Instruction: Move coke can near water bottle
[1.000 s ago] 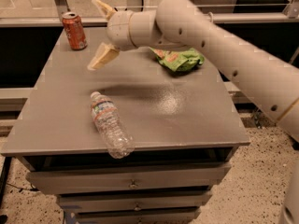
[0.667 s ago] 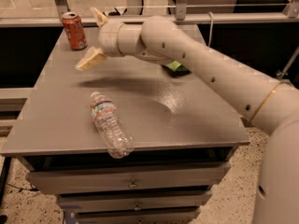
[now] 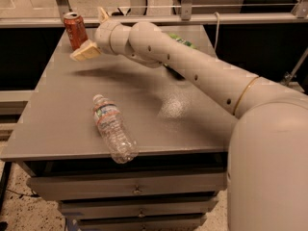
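The coke can (image 3: 75,30) stands upright at the far left corner of the grey table (image 3: 57,124). It is red-orange with a silver top. The water bottle (image 3: 114,129) lies on its side near the front edge, cap toward the back. My gripper (image 3: 94,32) is just right of the can, above the table, open and empty. One tan finger (image 3: 86,51) points left below the can's middle. The other finger (image 3: 102,14) sticks up behind the wrist. The can is not between the fingers.
A green bag (image 3: 183,41) lies at the back of the table, mostly hidden behind my arm (image 3: 192,66). Drawers (image 3: 134,186) sit under the tabletop. A metal rail (image 3: 192,18) runs behind the table.
My arm has swung left across the back of the table, bringing the gripper close beside the coke can. The can and bottle have not moved.
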Controlling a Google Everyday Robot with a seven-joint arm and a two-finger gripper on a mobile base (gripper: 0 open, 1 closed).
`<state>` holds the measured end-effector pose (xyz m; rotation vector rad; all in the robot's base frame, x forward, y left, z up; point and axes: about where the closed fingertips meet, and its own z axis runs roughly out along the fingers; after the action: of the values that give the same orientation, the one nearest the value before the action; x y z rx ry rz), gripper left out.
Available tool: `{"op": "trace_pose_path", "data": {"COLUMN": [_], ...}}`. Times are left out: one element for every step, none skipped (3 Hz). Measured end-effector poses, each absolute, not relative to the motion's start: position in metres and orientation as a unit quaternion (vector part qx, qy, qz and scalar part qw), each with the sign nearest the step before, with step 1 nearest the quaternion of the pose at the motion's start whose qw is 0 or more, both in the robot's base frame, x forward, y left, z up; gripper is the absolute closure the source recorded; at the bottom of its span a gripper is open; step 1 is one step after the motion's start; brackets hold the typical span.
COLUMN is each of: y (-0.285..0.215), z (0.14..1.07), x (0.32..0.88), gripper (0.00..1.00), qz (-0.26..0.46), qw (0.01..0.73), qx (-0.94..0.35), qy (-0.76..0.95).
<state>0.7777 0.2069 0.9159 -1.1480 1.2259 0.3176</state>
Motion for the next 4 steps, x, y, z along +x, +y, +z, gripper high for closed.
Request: {"op": "trace_pose_path", "data": {"y": [0.211,0.215,0.221,0.233], "z": [0.908,0.901,0.901,0.905], "x": [0.801,0.823,0.845,0.857], "gripper": [0.0,0.0,0.0,0.0], "qz": [0.159,0.185,0.207,0.225], "qw": [0.65,0.65,0.648,0.647], "qx": [-0.483,-0.458,-0.444,-0.442], "qy": [0.565,0.578,0.583,0.579]}}
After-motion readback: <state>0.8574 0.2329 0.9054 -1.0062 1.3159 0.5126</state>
